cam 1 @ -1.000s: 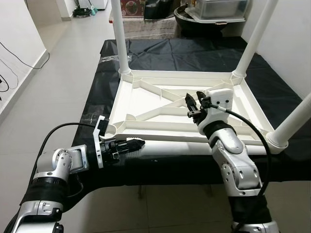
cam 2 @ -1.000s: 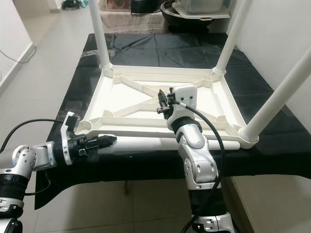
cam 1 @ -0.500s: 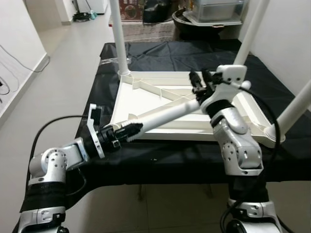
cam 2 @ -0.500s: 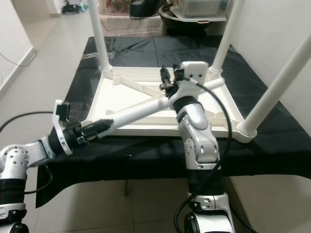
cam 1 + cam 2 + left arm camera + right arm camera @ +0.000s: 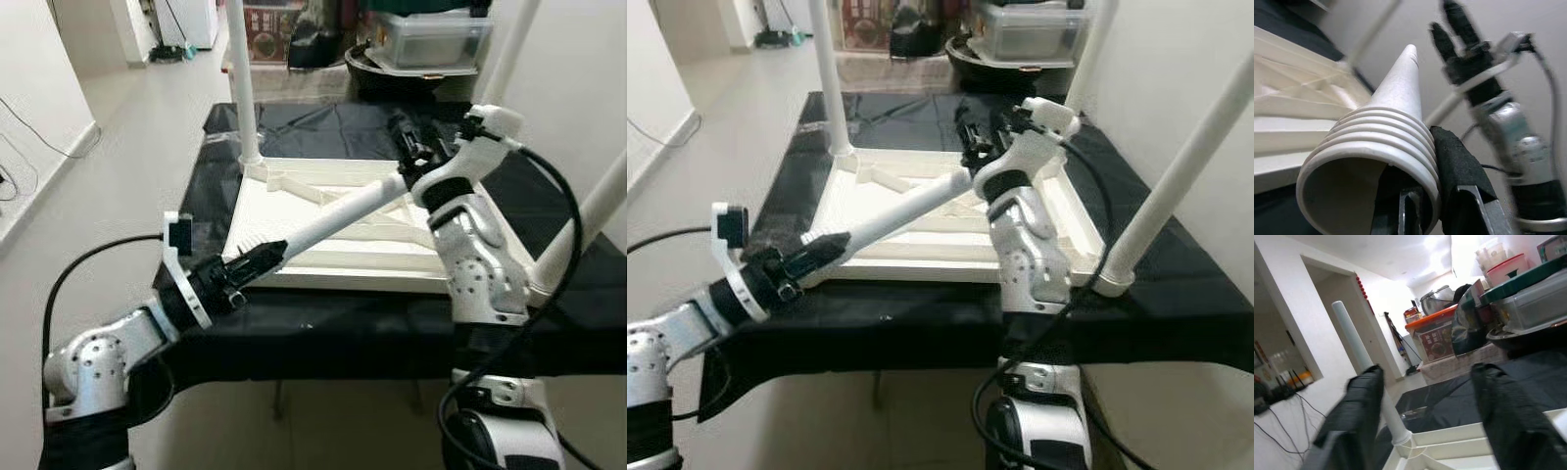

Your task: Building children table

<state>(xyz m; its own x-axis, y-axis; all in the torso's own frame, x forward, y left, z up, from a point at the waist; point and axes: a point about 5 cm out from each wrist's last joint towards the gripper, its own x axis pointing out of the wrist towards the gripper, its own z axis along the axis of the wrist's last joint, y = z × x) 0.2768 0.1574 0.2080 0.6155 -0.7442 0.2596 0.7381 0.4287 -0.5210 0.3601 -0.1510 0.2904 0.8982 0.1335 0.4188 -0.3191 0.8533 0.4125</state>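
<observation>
A white children's table point(image 5: 257, 213) lies upside down on a black-covered surface. Three white legs stand up from it, at the back left point(image 5: 242, 88), the back right point(image 5: 505, 54) and the front right point(image 5: 588, 225). My left gripper point(image 5: 257, 262) is shut on the ribbed, hollow end point(image 5: 1376, 147) of a loose fourth leg point(image 5: 338, 217). That leg slants up over the tabletop toward my right gripper point(image 5: 409, 147). The right gripper hovers open just past the leg's tapered tip point(image 5: 1410, 50), its fingers point(image 5: 1359, 406) spread with nothing between them.
The black cloth point(image 5: 323, 323) hangs over the front edge of the supporting surface. Storage bins and a dark pot point(image 5: 431, 39) stand behind it. Pale floor point(image 5: 127, 127) stretches to the left, and a wall rises at the right.
The loose leg lay along the tabletop's front edge; my left gripper has since lifted it to slant upward. My right gripper has risen beside the tip. The camera has also shifted.
</observation>
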